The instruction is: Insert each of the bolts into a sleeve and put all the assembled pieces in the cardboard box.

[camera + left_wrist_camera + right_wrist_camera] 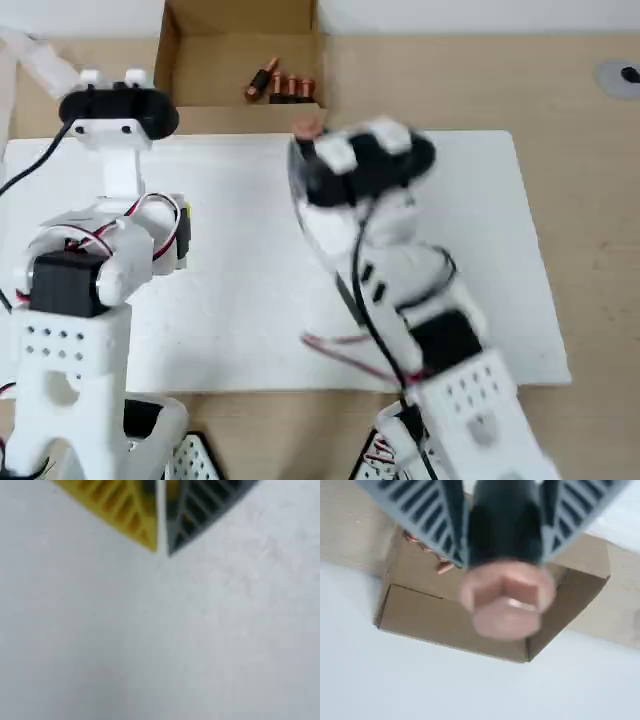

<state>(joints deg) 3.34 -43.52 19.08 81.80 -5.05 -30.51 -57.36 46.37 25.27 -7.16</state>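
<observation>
Over the worktop [585, 220], the right end effector [504, 555] pinched a sleeved bolt [506, 602], cardboard box [445, 630] just ahead of it, likely the boxing step, needing a short carry and release.

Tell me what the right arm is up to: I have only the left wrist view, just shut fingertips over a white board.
Observer: The right gripper is shut on an assembled piece, black with a copper hexagonal end sticking out.
Operator: Where is that relative to the cardboard box?
Observer: In the high view it hangs at the near wall of the cardboard box, seemingly not yet over the opening.
Operator: Anything in the box already?
Observer: Yes, several copper-and-black pieces lie close together on its floor; I cannot count them exactly.
</observation>
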